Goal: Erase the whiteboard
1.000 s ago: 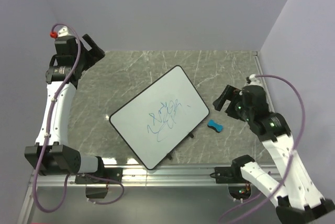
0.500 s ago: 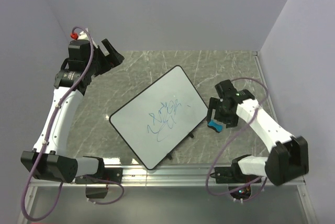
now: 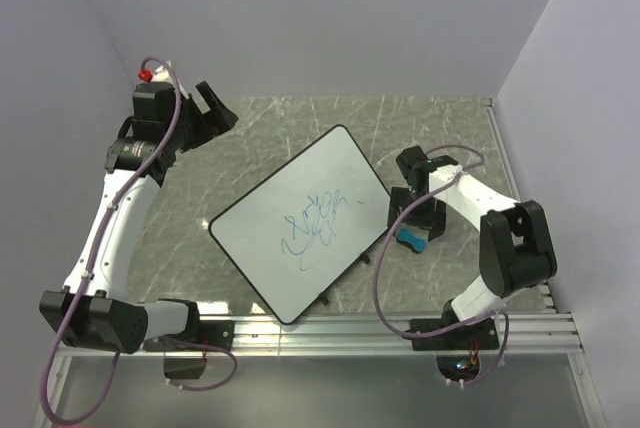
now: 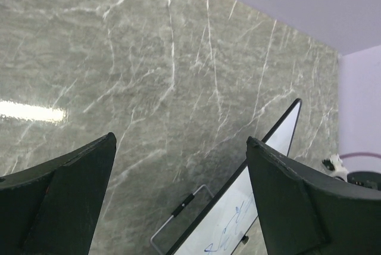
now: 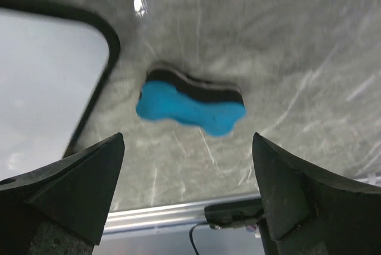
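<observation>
your whiteboard (image 3: 305, 223) stands propped at a slant on the marbled grey-green tabletop (image 3: 250, 138), turned diagonally across the centre of the top view, with blue scribbles (image 3: 315, 223) in its middle. just off its right-hand edge, right of centre, sits the small blue eraser (image 3: 409, 240), apart from the board's black rim. your right gripper (image 3: 413, 220) hangs directly over that eraser with its jaws spread wide; in the right wrist view the eraser (image 5: 190, 109) lies in the middle of the frame between the two dark fingers (image 5: 77, 183), untouched, and the board's rounded corner (image 5: 41, 58) fills the upper left. your left gripper (image 3: 205, 108) is up at the upper left of the top view, well apart from the board, jaws also wide apart and holding nothing.
</observation>
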`<state>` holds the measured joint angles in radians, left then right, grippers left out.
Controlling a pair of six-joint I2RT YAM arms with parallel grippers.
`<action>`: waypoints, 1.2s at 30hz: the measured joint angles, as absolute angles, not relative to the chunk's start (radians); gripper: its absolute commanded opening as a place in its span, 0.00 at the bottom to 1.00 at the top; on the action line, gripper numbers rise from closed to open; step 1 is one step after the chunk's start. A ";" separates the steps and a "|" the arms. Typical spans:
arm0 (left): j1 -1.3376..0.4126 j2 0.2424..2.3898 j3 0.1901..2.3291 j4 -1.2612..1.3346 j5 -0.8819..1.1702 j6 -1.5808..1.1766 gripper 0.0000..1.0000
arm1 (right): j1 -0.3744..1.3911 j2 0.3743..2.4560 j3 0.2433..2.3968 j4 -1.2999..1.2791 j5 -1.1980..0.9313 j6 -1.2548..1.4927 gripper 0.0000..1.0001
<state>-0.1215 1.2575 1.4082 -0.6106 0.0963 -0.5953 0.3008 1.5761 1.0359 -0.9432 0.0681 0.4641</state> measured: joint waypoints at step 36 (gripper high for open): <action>-0.260 1.383 1.418 -0.605 0.062 -0.588 0.98 | 0.159 1.640 0.921 -0.805 -0.001 0.521 0.00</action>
<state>-0.2600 1.3830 1.4178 -0.6048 0.0624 -0.5877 0.1589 1.6402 0.9211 -0.8055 -0.0006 0.5213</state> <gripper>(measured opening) 0.970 0.400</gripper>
